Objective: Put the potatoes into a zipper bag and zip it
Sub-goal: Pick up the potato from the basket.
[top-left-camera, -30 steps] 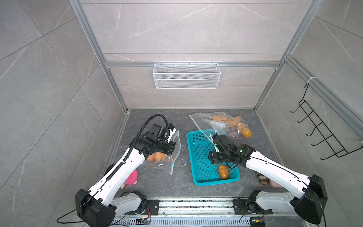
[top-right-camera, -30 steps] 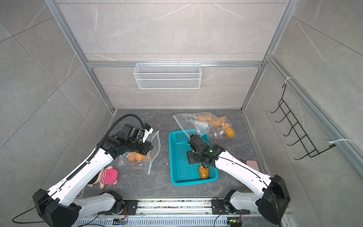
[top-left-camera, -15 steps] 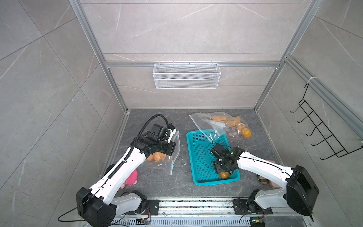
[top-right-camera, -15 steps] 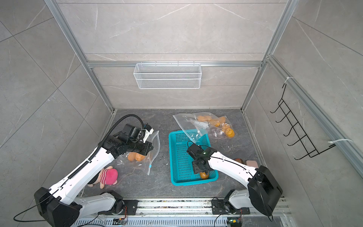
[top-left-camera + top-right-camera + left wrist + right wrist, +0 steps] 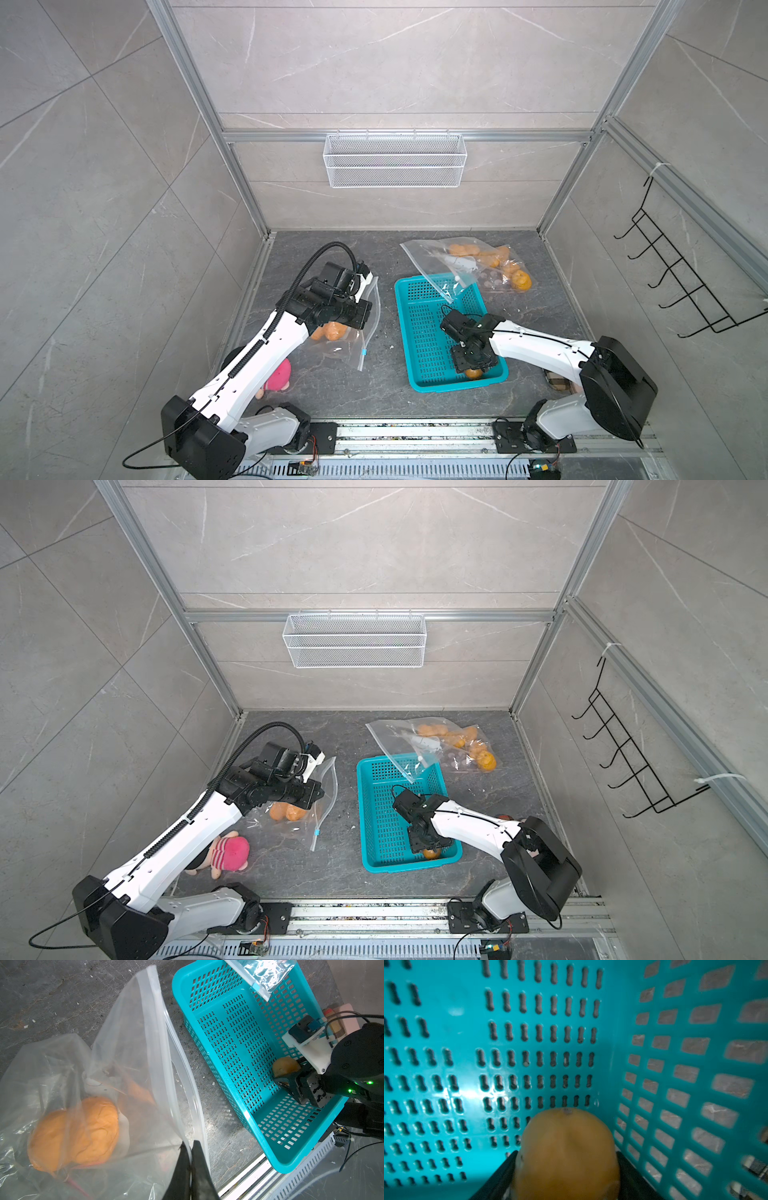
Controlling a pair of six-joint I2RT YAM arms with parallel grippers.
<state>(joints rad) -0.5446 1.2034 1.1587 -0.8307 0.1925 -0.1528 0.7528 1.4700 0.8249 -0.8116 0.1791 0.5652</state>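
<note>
Pink plush toy [image 5: 230,850] is over on the far left of the dark stone floor [image 5: 374,395], half tucked under the left arm. Next along, the left gripper [image 5: 190,1157] has its jaws pinched tight on the zip edge of a clear zipper bag [image 5: 145,1053], holding that side up with the mouth gaping toward the basket. Two orange potatoes [image 5: 87,1130] sit in the bottom of it. Then comes the teal plastic basket [image 5: 401,316], just beside the bag but not touching it. The right gripper [image 5: 566,1178] is down inside its near end, jaws spread wide around one brownish potato [image 5: 566,1136] that's on the basket floor close to a side wall. Both fingers [image 5: 500,1176] look right up against it (can't tell if it's actually squeezing). Behind that, toward the back right, a second bag [image 5: 469,266] lies flat with several more potatoes inside, and one corner flops over the basket's far rim.
</note>
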